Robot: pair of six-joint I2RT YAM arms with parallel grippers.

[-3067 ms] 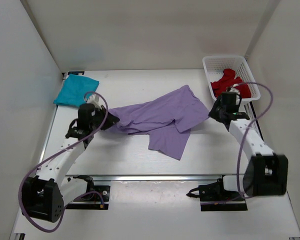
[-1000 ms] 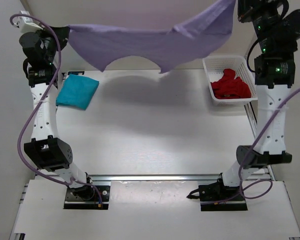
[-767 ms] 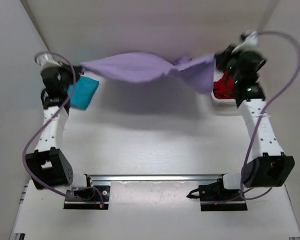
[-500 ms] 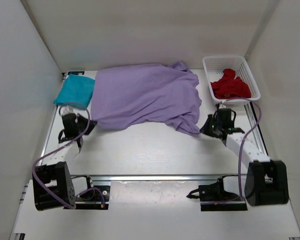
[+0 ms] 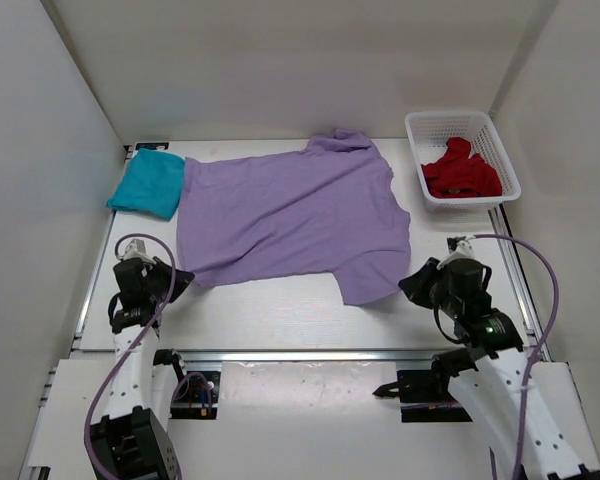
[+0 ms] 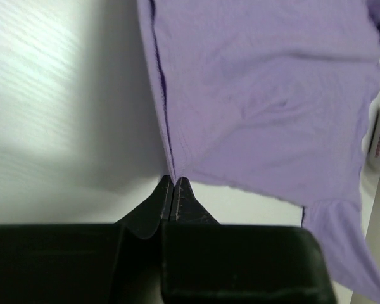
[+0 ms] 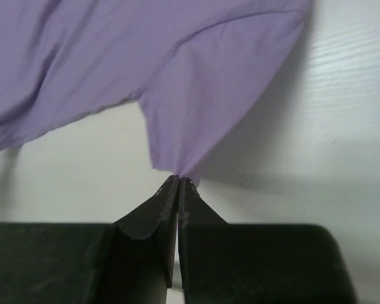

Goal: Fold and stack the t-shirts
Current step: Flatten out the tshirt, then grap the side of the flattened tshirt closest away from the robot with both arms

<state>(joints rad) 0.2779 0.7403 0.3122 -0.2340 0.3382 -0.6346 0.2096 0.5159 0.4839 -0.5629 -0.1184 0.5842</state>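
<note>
White walled-in counter point(image 5: 280, 320). Light purple short-sleeved cloth t-shirt point(image 5: 290, 215) lies spread flat mid-counter. Left pincer point(image 6: 173, 185) and right pincer point(image 7: 178, 183) each pinch a near corner. Likely the spreading step; next, let go and regrasp for the first fold.

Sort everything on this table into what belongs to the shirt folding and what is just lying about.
Job:
lavender t-shirt, spread flat, left gripper and right gripper jaws shut on its near corners
teal t-shirt, folded, far left
dark red t-shirt, crumpled in the white mesh basket

Lying about:
white mesh basket, far right
</note>
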